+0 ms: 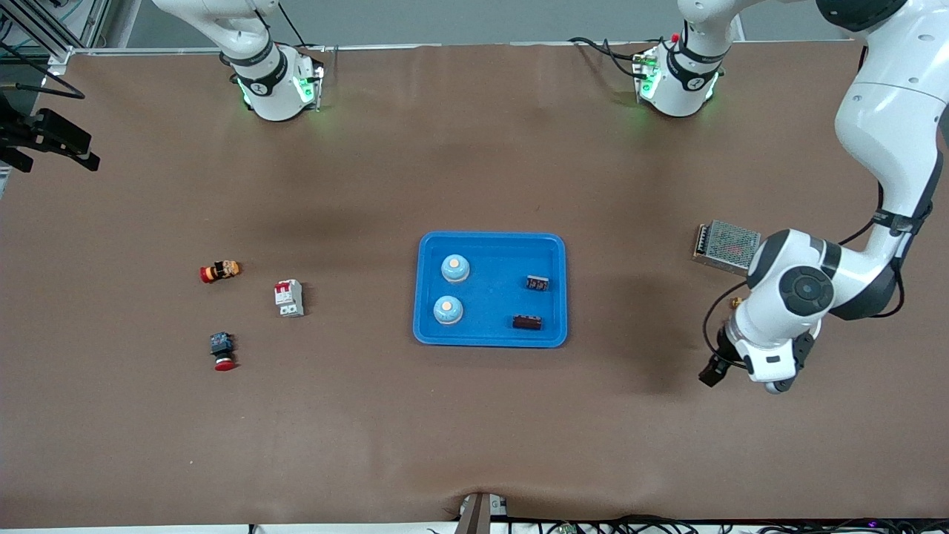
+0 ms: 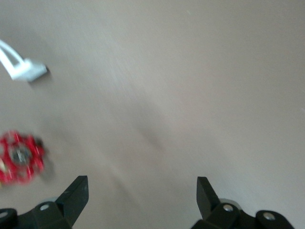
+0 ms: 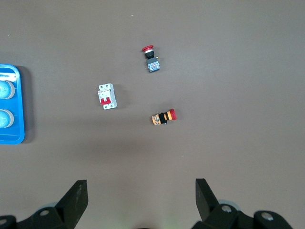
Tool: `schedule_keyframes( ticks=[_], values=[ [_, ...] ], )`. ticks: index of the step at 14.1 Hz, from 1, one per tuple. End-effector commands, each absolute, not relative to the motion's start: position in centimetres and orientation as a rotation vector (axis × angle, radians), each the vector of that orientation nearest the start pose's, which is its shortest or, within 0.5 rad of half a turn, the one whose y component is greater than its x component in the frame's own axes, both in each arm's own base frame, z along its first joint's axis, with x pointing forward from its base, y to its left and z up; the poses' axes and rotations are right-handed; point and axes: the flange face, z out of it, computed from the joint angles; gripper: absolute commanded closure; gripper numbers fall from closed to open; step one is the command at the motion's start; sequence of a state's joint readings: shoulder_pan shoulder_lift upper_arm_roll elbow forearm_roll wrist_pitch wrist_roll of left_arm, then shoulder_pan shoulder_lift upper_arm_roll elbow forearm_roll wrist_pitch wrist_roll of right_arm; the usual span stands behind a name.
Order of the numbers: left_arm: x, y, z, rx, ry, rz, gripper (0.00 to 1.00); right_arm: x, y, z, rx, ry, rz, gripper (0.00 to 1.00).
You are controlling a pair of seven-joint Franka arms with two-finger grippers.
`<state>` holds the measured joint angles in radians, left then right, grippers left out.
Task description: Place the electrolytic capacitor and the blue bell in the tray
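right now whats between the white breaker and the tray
Nothing: the front view shows bare brown table between the white breaker and the tray. The right wrist view shows the same bare stretch.

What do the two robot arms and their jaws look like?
Both arms have glossy white shells with black joint bands. The bases glow green, and black cables run to them. The left arm carries a black cable. The left gripper and the right gripper have black angular jaws.

a bright blue tray holds two pale blue bells with off-white tops and two dark capacitors on the brown table.
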<state>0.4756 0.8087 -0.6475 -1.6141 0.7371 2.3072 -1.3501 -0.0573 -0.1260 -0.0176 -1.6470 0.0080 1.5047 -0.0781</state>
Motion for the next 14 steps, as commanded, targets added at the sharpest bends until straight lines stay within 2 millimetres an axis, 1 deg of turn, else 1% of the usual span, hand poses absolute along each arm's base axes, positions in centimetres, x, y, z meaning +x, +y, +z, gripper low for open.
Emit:
schedule_keyframes(
  ticks=[1, 2, 3, 5, 6, 7, 8, 9, 10, 12, 14],
  values=[
    [72.0, -1.2, 20.2, -2.876, -1.220, -0.203, 0.00, 50.3, -3.7, 65.5, -3.126, -0.021, 0.025, 0.00],
    [72.4, 0.2, 19.8, -2.872, -1.204, -0.216, 0.00, 50.3, -3.7, 65.5, -3.126, -0.018, 0.025, 0.00],
    [72.7, 1.2, 19.5, -2.867, -1.193, -0.223, 0.00, 50.3, -3.7, 65.5, -3.126, -0.018, 0.025, 0.00],
    [73.0, 2.8, 19.4, -2.866, -1.152, -0.239, 0.00, 50.3, -3.7, 65.5, -3.126, -0.018, 0.025, 0.00],
    [73.3, 2.8, 19.8, -2.873, -1.129, -0.250, 0.00, 50.3, -3.7, 65.5, -3.126, -0.018, 0.025, 0.00],
    [73.4, 2.2, 19.8, -2.874, -1.103, -0.255, 0.00, 50.3, -3.7, 65.5, -3.126, -0.018, 0.025, 0.00],
    [73.9, 1.9, 20.4, -2.861, -1.109, -0.272, 0.00, 50.3, -3.7, 65.5, -3.126, -0.018, 0.025, 0.00],
    [74.0, 1.5, 20.3, -2.849, -1.139, -0.252, 0.00, 50.3, -3.7, 65.5, -3.126, -0.021, 0.025, 0.00],
    [74.2, 1.7, 20.6, -2.838, -1.149, -0.250, 0.00, 50.3, -3.7, 65.5, -3.126, -0.018, 0.025, 0.00],
    [74.4, 1.7, 21.7, -2.876, -1.138, -0.223, 0.00, 50.3, -3.7, 65.5, -3.126, -0.018, 0.025, 0.00],
    [74.4, 2.4, 23.1, -2.901, -1.078, -0.203, 0.00, 50.4, -3.7, 65.4, -3.126, -0.018, 0.025, 0.00]
  ],
)
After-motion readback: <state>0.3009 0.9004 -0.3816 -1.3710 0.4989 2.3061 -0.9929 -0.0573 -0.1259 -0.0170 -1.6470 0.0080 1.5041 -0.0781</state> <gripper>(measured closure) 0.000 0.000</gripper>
